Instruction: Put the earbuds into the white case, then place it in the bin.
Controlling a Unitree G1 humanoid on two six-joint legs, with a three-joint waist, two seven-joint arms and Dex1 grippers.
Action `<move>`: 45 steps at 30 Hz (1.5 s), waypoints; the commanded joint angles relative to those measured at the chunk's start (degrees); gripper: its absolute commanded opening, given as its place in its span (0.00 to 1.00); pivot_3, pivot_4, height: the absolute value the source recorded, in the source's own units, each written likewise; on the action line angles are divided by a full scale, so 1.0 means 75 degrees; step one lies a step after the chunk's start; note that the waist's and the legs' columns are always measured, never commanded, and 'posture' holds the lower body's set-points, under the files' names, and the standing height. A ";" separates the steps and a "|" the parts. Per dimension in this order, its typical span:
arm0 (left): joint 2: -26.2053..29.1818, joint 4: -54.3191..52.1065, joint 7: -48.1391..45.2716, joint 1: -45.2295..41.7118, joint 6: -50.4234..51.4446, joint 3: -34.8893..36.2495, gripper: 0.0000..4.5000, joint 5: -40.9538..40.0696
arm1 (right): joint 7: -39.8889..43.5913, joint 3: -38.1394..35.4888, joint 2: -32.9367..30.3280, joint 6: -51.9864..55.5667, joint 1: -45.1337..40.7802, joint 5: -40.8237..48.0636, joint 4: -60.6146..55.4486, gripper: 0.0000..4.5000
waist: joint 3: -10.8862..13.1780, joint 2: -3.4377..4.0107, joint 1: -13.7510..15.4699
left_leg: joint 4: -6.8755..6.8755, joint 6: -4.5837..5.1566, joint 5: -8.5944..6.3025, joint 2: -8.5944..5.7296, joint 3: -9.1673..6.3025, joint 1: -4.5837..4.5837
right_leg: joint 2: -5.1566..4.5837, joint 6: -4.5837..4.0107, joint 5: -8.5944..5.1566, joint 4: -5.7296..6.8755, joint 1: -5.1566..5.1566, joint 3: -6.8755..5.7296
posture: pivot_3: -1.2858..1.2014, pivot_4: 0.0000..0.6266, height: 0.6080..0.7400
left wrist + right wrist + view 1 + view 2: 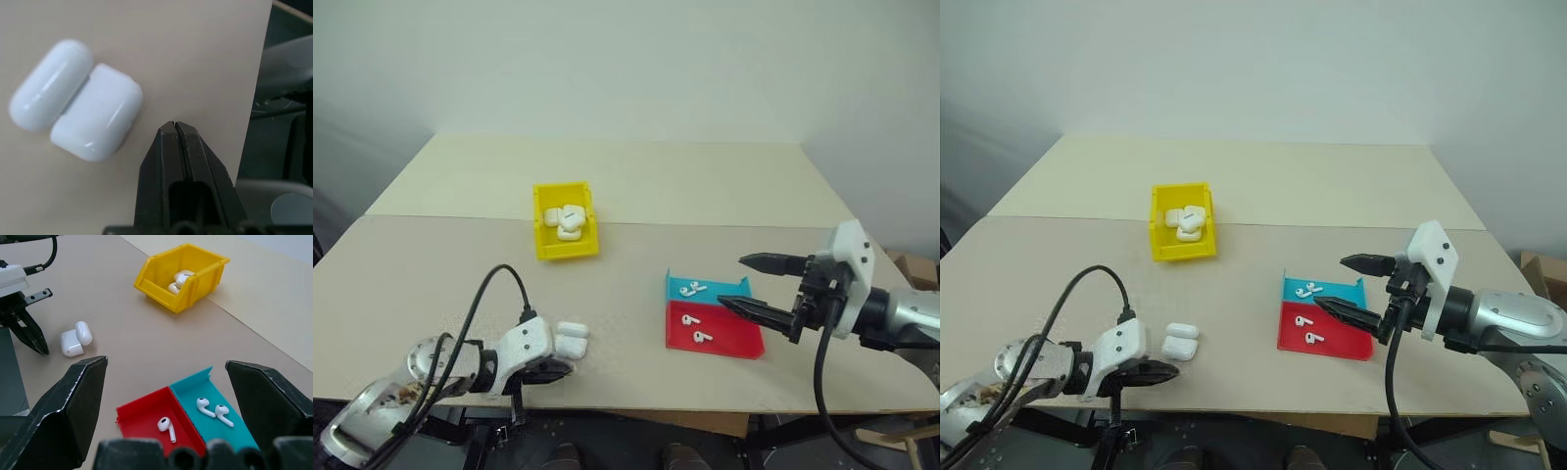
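Observation:
The white case (95,117) lies on the table near the front left, its two rounded halves side by side. My left gripper (175,126) is shut with nothing in it, just beside the case and close to the table's front edge (1234,409). Earbuds (197,404) lie in the cyan tray (724,287), and two more earbuds (691,320) lie in the red tray (734,338). My right gripper (730,281) hangs open above these trays, empty. The yellow bin (568,247) stands farther back at the middle left.
Several other white cases (566,219) are heaped inside the yellow bin. The two flat trays sit joined together at the front right. A seam (754,226) crosses the table under the bin. A black cable (499,284) loops over my left arm.

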 commanded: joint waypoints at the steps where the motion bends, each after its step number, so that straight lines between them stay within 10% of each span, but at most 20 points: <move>1: -0.0204 0.0220 0.0190 -0.0284 -0.0115 -0.0181 0.01 0.0398 | -0.0056 -0.0249 -0.0069 -0.0046 -0.0008 0.0107 -0.0242 1.00 | 0.0000 0.0000 0.0003 | 0.0000 0.0000 0.0000 0.0000 0.0000 0.0000 | 0.0000 0.0000 0.0000 0.0000 0.0000 0.0000 | 0.52 0.24 1.00; 24: -0.0264 0.2680 -0.0758 -0.1962 -0.1619 -0.0071 0.01 0.1329 | -0.0115 -0.0349 -0.0005 -0.0130 0.0268 0.0128 -0.0492 1.00 | -0.0002 0.0003 -0.0032 | 0.0000 0.0001 0.0000 -0.0001 -0.0001 0.0011 | 0.0003 0.0001 0.0000 0.0003 0.0011 0.0002 | 0.52 0.24 1.00; 38: -0.0035 0.1617 -0.1302 -0.2951 -0.0023 0.0646 0.96 0.0122 | -0.0166 -0.0070 0.0090 -0.0164 0.0035 0.0058 -0.0427 1.00 | -0.0002 0.0003 0.0019 | 0.0005 0.0000 0.0000 0.0002 0.0001 -0.0012 | 0.0003 0.0003 -0.0003 0.0001 0.0003 -0.0002 | 0.52 0.24 1.00; 45: -0.0184 0.1102 -0.0637 -0.4177 0.2281 -0.0072 0.99 0.0177 | -0.0234 -0.0155 0.0102 -0.0122 0.0057 0.0135 -0.0445 1.00 | -0.0001 0.0001 -0.0007 | 0.0006 0.0002 0.0000 0.0000 -0.0007 -0.0018 | 0.0008 0.0007 -0.0005 0.0007 -0.0005 -0.0002 | 0.52 0.24 1.00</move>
